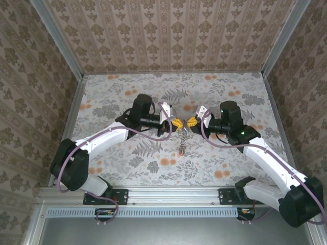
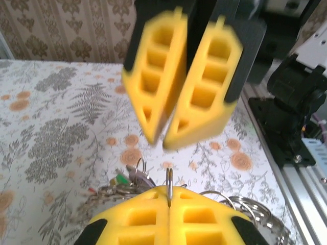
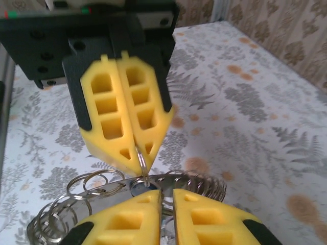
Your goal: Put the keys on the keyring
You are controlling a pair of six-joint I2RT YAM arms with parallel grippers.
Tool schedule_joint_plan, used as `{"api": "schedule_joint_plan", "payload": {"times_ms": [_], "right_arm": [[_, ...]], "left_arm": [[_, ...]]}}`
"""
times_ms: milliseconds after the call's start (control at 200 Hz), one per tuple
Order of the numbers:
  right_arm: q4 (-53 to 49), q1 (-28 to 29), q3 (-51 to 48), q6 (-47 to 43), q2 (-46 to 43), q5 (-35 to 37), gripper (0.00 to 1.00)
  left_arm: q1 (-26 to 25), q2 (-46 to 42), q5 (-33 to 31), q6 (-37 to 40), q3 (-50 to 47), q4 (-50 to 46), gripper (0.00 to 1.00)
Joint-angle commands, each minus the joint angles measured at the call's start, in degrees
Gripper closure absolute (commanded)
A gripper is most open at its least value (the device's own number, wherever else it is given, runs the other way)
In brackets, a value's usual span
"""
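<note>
Both grippers meet over the middle of the table. My left gripper [image 1: 177, 124] [image 2: 169, 196] is shut on a small split ring [image 2: 169, 179], which stands edge-on between its yellow fingertips. This small ring [image 3: 141, 153] links into the keyring [image 3: 199, 185], a bunch of grey metal rings hanging below. My right gripper [image 1: 191, 121] [image 3: 167, 196] faces the left one, its fingers closed to a narrow gap with nothing between them. The bunch [image 1: 181, 139] dangles like a chain, ending in a red tag [image 1: 180, 153]. Keys with purple and green tags [image 2: 134, 178] hang at the left of the bunch.
The floral table [image 1: 127, 97] is walled by patterned panels on three sides. A metal rail [image 1: 168, 195] runs along the near edge by the arm bases. Loose loops of the bunch [image 3: 76, 196] spread below the right gripper.
</note>
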Motion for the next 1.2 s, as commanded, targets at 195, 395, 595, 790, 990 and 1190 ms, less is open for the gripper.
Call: {"api": "schedule_joint_plan", "payload": {"times_ms": [195, 395, 595, 790, 990, 1190], "right_arm": [[-1.9, 0.0, -0.5, -0.5, -1.4, 3.2, 0.79], [-1.6, 0.1, -1.8, -0.2, -1.9, 4.8, 0.76], [-1.1, 0.0, -3.7, 0.1, -3.2, 6.7, 0.74], [0.5, 0.0, -6.3, 1.4, -4.3, 7.4, 0.72], [0.5, 0.1, -7.4, 2.6, -4.9, 8.9, 0.71], [0.0, 0.1, -7.9, 3.8, -6.2, 10.9, 0.71]], "left_arm": [[-1.1, -2.1, -9.1, 11.2, 5.7, -15.1, 1.00], [0.3, -3.5, -14.2, 18.7, 8.6, -27.2, 1.00], [2.8, -5.8, -22.2, 26.6, 12.7, -40.3, 1.00], [2.9, -3.7, -27.7, 32.4, 16.1, -47.5, 1.00], [-0.7, 4.2, -30.1, 33.2, 19.4, -48.1, 1.00], [-5.2, 14.4, -29.2, 30.0, 25.4, -45.9, 1.00]]}}
